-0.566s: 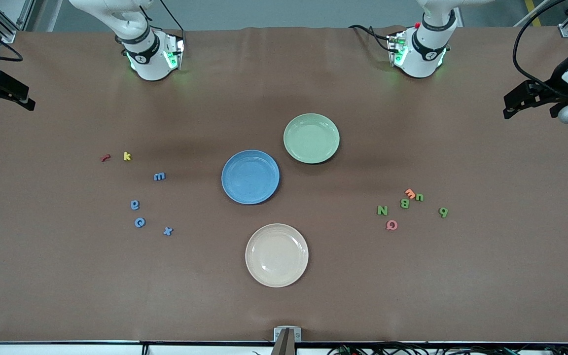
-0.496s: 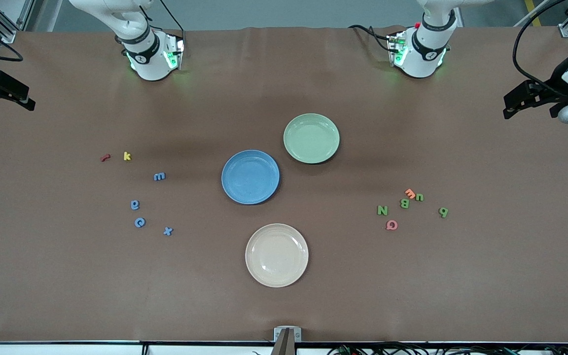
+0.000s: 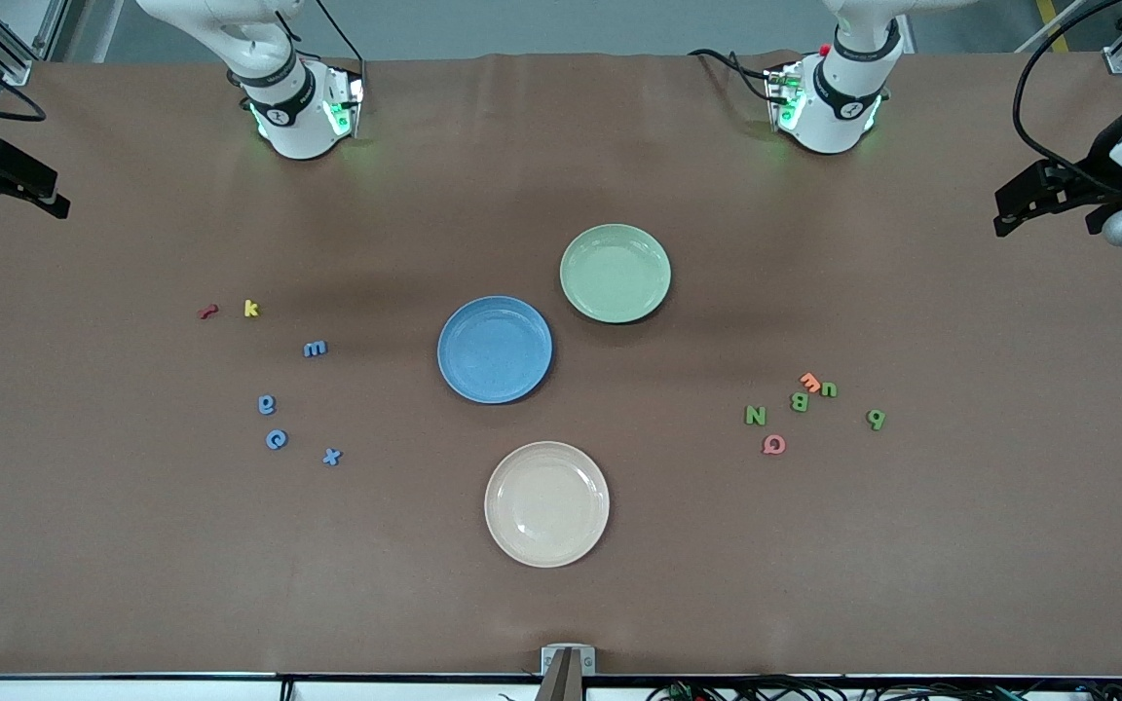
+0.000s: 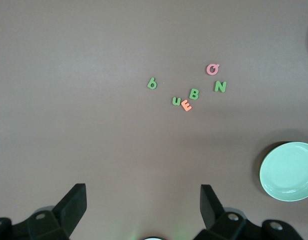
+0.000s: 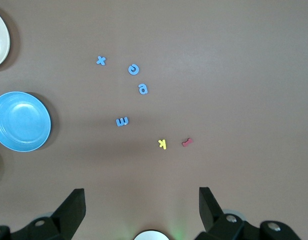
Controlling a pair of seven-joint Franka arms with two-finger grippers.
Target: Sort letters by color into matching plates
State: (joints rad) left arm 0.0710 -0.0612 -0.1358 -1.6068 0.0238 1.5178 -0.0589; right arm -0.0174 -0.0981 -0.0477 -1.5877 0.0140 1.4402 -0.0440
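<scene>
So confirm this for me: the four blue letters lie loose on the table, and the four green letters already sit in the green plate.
Not quite. The blue letters do lie loose on the table, but the green letters are loose too, toward the left arm's end. The green plate holds nothing, as the front view shows.

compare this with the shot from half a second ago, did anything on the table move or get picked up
Nothing visibly changed. The blue letters and green letters lie where they were, all three plates are still empty, and the open left gripper and right gripper hold nothing.
</scene>
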